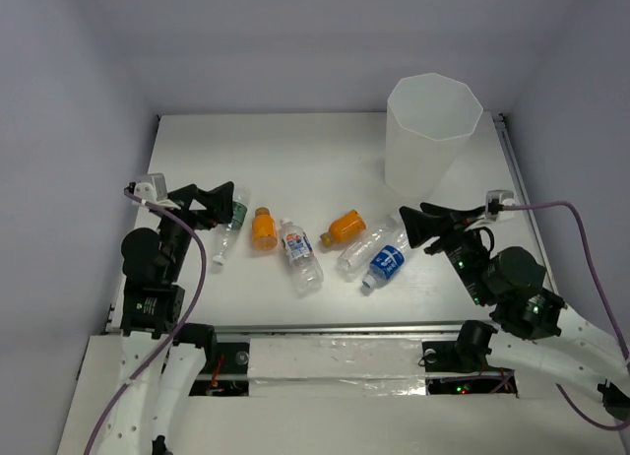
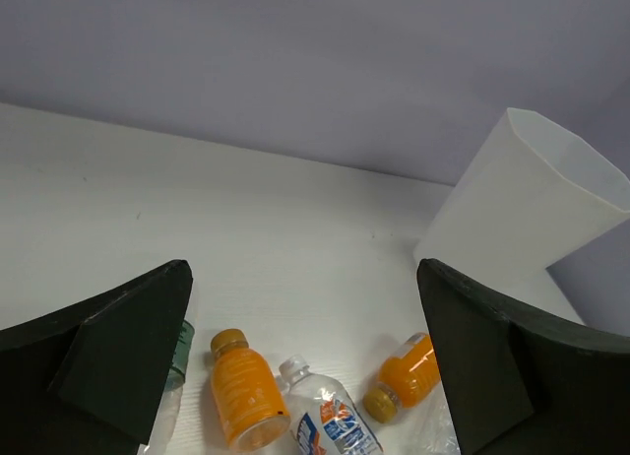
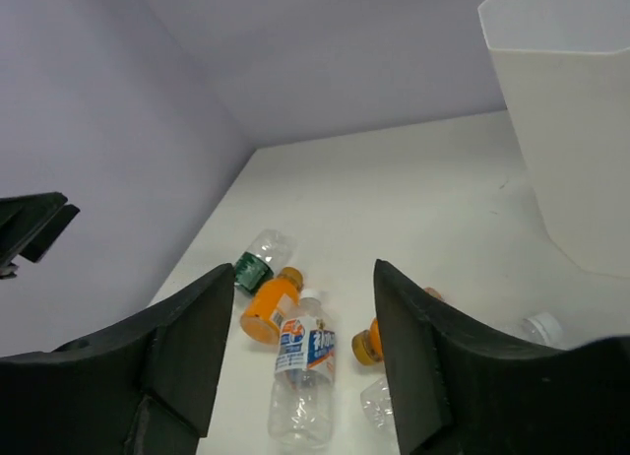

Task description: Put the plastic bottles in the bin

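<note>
Six plastic bottles lie in a row mid-table: a green-labelled clear one point(image 1: 229, 224), an orange one point(image 1: 263, 228), a white-red labelled one point(image 1: 300, 255), a second orange one point(image 1: 345, 227), an unlabelled clear one point(image 1: 366, 248) and a blue-labelled one point(image 1: 387, 263). The bin point(image 1: 433, 130) stands upright at the far right. My left gripper point(image 1: 210, 207) is open and empty over the green-labelled bottle point(image 2: 177, 342). My right gripper point(image 1: 421, 222) is open and empty, just right of the blue-labelled bottle. The right wrist view shows the white-red bottle point(image 3: 305, 371) between my fingers and the bin point(image 3: 571, 130) at right.
Grey walls close the table on the left, far and right sides. The table's near edge runs along a rail by the arm bases point(image 1: 335, 332). The left gripper point(image 3: 30, 228) shows at the left edge of the right wrist view.
</note>
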Controlling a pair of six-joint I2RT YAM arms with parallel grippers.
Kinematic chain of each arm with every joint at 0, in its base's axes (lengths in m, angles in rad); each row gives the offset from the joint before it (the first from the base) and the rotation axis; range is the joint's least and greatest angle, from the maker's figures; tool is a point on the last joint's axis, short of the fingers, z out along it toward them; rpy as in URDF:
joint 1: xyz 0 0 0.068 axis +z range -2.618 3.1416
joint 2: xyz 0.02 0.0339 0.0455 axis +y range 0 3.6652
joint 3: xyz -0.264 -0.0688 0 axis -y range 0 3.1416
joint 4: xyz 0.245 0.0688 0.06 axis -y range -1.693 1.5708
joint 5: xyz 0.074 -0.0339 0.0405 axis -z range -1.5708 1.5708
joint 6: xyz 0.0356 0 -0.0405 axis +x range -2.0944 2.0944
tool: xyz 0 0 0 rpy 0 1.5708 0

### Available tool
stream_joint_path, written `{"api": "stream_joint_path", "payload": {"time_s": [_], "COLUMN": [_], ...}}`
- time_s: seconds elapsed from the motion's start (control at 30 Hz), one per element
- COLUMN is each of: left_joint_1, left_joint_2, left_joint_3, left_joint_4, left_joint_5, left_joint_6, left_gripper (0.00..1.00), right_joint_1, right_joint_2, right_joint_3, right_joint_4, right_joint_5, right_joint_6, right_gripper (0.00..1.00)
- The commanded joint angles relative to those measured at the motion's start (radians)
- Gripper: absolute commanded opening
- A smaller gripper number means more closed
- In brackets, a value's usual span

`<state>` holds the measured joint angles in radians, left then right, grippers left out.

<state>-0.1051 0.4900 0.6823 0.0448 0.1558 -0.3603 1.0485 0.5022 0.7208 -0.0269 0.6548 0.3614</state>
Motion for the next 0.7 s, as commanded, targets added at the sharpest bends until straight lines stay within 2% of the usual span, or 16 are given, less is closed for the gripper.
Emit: {"api": "stream_joint_path", "payload": {"time_s": [0.0,0.03,0.07,0.1,0.13,0.17,0.2,0.27,0.37,0.5,0.53,0.57,0.6,0.63,0.67], "left_joint_1": [-0.004,-0.004,-0.004,-0.004,-0.004,-0.004,-0.004,-0.004,-0.004,-0.004,0.005,0.005,0.005,0.005,0.005], "left_joint_2": [0.021,0.028,0.051,0.061,0.073,0.085,0.090,0.114,0.169,0.269,0.326,0.352,0.375,0.396,0.436], "left_joint_3": [0.014,0.014,0.016,0.019,0.019,0.017,0.005,0.005,0.002,0.011,0.031,0.037,0.046,0.052,0.057], "left_joint_4": [0.023,0.018,0.014,0.012,0.012,0.024,0.033,0.032,0.018,-0.003,-0.031,-0.039,-0.043,-0.043,-0.069], "left_joint_5": [-0.039,-0.059,-0.079,-0.090,-0.082,-0.072,-0.065,-0.088,-0.145,-0.147,-0.175,-0.188,-0.209,-0.223,-0.235], "left_joint_6": [0.012,0.003,-0.008,-0.018,-0.019,-0.017,-0.016,0.001,0.017,0.040,0.052,0.064,0.082,0.090,0.096], "left_gripper": [0.99,0.99,0.99,0.99,0.99,0.99,0.99,0.99,0.99,0.99,0.94,0.94,0.59,0.42,0.33], "right_joint_1": [0.007,0.007,0.007,0.007,0.007,0.007,0.007,0.007,0.007,0.007,0.007,0.007,0.007,0.007,0.007], "right_joint_2": [-0.013,-0.020,-0.021,-0.024,-0.024,-0.022,-0.018,-0.002,0.039,0.111,0.127,0.137,0.160,0.168,0.177], "right_joint_3": [-0.001,-0.006,-0.011,-0.021,-0.026,-0.029,-0.034,-0.043,-0.044,-0.024,-0.023,-0.023,-0.023,-0.023,-0.023], "right_joint_4": [0.074,0.082,0.090,0.105,0.111,0.120,0.133,0.145,0.179,0.194,0.200,0.208,0.215,0.219,0.220], "right_joint_5": [0.028,0.028,0.025,0.019,0.000,-0.012,-0.023,-0.056,-0.118,-0.165,-0.173,-0.179,-0.187,-0.196,-0.217], "right_joint_6": [-0.047,-0.050,-0.049,-0.045,-0.041,-0.038,-0.035,-0.029,-0.039,-0.036,-0.029,-0.026,-0.022,-0.018,-0.015], "right_gripper": [0.62,0.58,0.41,0.29,0.21,0.08,0.04,0.00,0.00,0.01,0.02,0.02,0.02,0.02,0.03]}}
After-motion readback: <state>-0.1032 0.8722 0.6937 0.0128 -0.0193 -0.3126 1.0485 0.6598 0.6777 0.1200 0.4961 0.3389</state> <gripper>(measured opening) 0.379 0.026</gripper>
